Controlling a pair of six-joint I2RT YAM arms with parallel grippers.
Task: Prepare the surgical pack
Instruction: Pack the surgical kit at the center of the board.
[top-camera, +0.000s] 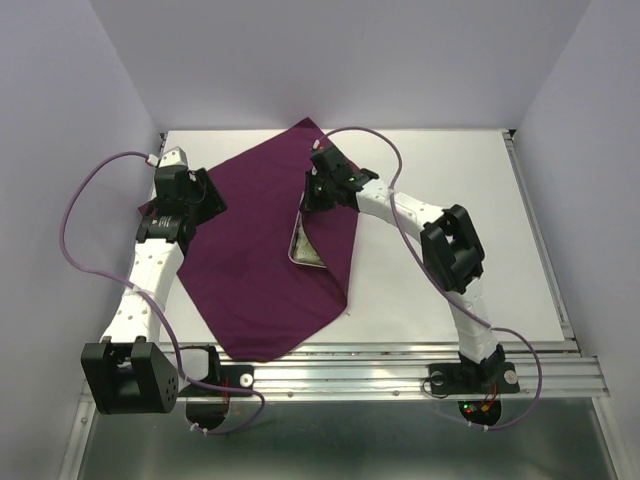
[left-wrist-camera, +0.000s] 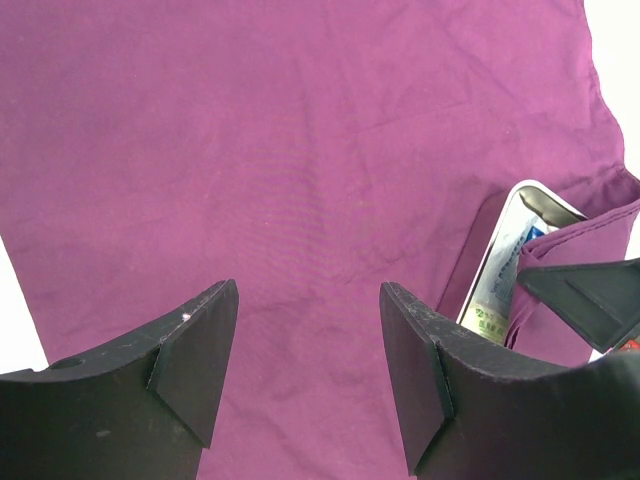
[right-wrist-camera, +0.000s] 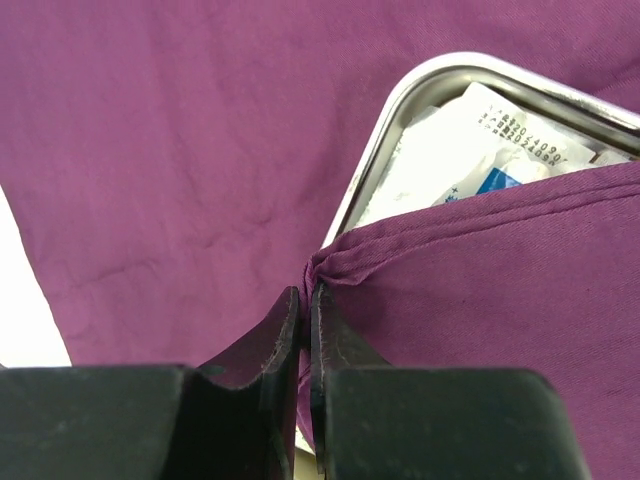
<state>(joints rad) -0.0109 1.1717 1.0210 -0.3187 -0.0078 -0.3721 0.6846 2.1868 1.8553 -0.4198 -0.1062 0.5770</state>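
My right jaws are pressed together on a bunched fold of the purple cloth (right-wrist-camera: 180, 130), pinching it right at the rim of the steel tray (right-wrist-camera: 395, 115). From that pinch a flap of cloth runs to the right of the right wrist view and covers the tray's lower part. White printed packets (right-wrist-camera: 480, 140) lie in the uncovered part near the upper right.

My left jaws stand apart with nothing between them, over a flat stretch of cloth in the lower half of the left wrist view. At that view's right edge the tray shows partly wrapped, with a packet visible inside.

From the top camera, the cloth lies as a diamond across the left and middle of the white bench (top-camera: 450, 180). Its right side is folded over the tray, whose left rim shows at mid-frame. The left arm (top-camera: 150, 270) reaches up the left side to the cloth's left corner. The right arm (top-camera: 440, 230) bends in from the lower right to the centre.
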